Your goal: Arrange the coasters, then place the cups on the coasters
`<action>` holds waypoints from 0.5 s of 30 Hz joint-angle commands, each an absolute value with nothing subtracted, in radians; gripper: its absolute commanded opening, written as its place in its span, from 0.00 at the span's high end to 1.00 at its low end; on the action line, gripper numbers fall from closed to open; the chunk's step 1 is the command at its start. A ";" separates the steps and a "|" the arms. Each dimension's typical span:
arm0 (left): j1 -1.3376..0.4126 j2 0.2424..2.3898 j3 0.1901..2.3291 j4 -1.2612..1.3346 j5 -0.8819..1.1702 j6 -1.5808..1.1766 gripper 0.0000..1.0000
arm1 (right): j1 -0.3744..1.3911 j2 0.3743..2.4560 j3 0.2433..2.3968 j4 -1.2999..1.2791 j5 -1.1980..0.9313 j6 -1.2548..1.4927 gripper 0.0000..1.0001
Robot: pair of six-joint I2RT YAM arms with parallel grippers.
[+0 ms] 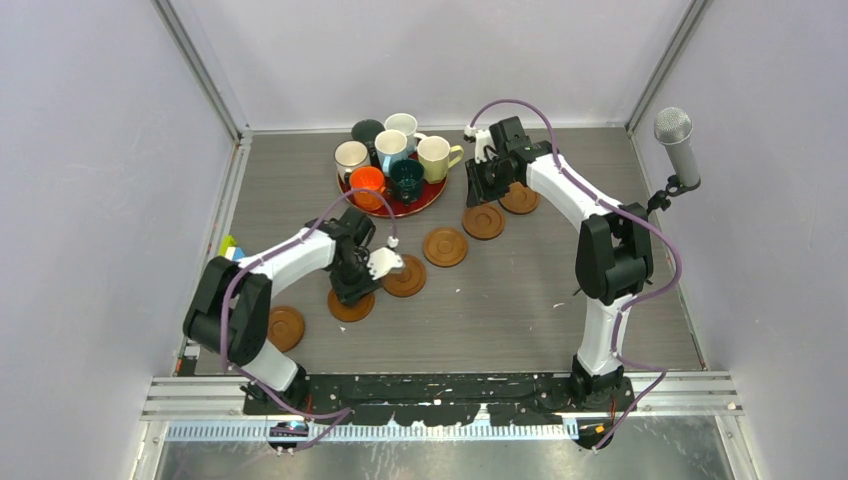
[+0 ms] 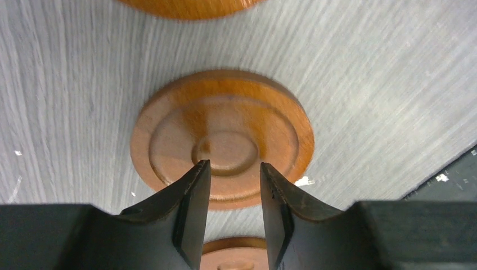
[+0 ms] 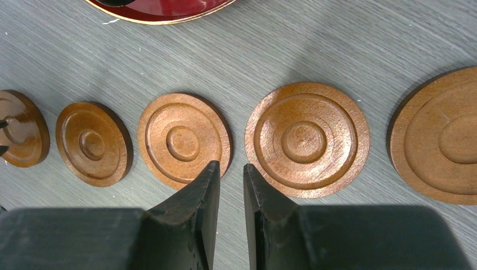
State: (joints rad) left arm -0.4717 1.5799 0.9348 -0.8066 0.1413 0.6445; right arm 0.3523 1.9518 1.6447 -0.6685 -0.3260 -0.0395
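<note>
The left tool (image 2: 233,164) is a little open and holds nothing, right over a coaster (image 2: 225,112) on the tabletop (image 2: 365,84). The right tool (image 3: 230,164), open just a crack, is empty too. Going too low could bump coasters crooked. The cups (image 1: 390,150) sit on the tray (image 1: 425,203).
</note>
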 commanded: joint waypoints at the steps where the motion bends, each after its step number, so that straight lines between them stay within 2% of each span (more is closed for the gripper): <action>1: -0.370 1.468 0.978 -0.963 0.246 0.704 0.59 | 0.357 1.952 1.687 -0.663 -0.328 -0.041 0.73; 8: -0.069 1.365 0.972 -1.178 0.233 0.985 0.53 | 0.361 1.955 1.689 -0.663 -0.337 -0.039 0.72; 15: 0.213 1.361 0.927 -1.209 0.155 1.230 0.54 | 0.366 1.956 1.686 -0.663 -0.339 -0.037 0.72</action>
State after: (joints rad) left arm 0.1215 1.3758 0.9527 -1.1423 0.1925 1.0412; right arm 0.3584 1.9533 1.6459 -0.6754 -0.3267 -0.0395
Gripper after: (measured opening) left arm 0.466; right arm 0.276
